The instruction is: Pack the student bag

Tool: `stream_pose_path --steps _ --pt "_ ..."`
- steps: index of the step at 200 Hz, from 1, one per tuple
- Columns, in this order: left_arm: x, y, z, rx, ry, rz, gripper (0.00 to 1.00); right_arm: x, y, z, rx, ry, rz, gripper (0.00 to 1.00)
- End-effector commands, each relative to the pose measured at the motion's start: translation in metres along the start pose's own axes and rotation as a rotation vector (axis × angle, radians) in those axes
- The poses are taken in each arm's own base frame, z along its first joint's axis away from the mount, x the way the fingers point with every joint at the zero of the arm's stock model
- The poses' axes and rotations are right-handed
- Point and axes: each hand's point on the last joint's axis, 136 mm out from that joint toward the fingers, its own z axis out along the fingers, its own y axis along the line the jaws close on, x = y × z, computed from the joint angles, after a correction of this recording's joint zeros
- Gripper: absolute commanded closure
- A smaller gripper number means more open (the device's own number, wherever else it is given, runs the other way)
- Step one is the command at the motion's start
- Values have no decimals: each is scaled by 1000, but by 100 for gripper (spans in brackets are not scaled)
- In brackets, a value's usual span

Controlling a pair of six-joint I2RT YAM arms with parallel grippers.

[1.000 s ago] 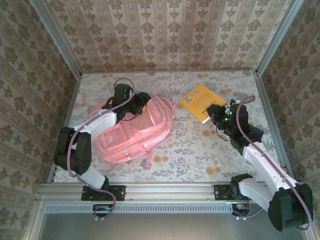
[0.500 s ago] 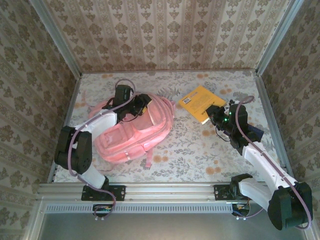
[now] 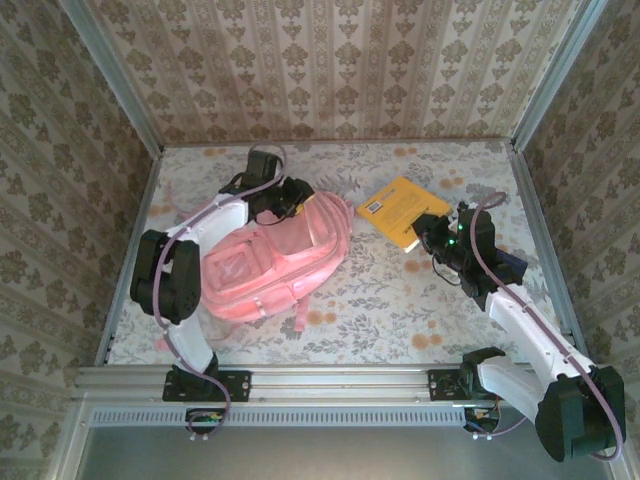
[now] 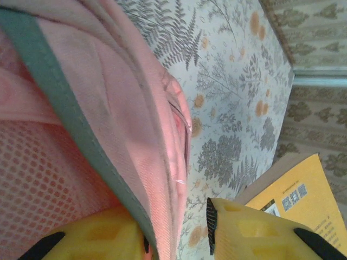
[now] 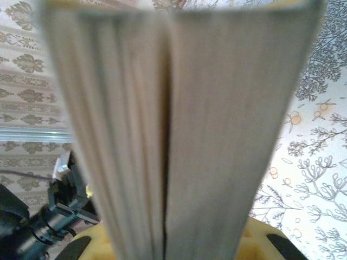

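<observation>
Left end effector (image 4: 177, 230) shifted astride bag (image 3: 270, 265), grip unclear, right end effector (image 5: 173, 245) grasping book (image 3: 400, 203)

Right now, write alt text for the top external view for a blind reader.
A pink student bag lies left of centre on a floral table, the left arm's fingers at its far edge. To the right, the right arm's fingers grip a yellow book by its near corner.

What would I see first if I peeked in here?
A big pink student bag lies left on the flowery table, with the left gripper straddling its top rim. On the right, the right gripper pinches a bright yellow book by its edge.
</observation>
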Motion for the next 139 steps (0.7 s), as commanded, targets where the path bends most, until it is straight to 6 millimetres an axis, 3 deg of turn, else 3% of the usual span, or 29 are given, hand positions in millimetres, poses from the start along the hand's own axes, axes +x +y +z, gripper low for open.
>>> stream_pose_path --steps 1,26,33,61,101,139 --pt "16 -8 8 -5 107 76 64 -18 46 -19 -121 -54 -76 100" --pt "24 13 12 -72 138 53 55 -21 45 -27 -104 -70 -89 100" --pt "38 14 16 -93 162 62 55 -21 44 -28 -101 -74 -91 100" --pt "45 34 20 -181 196 30 56 -22 42 -30 -102 -82 -99 100" --pt "45 22 30 -150 179 28 62 -20 45 -29 -123 -69 -105 100" --pt "31 4 31 -148 133 74 64 -20 47 -32 -131 -70 -118 100"
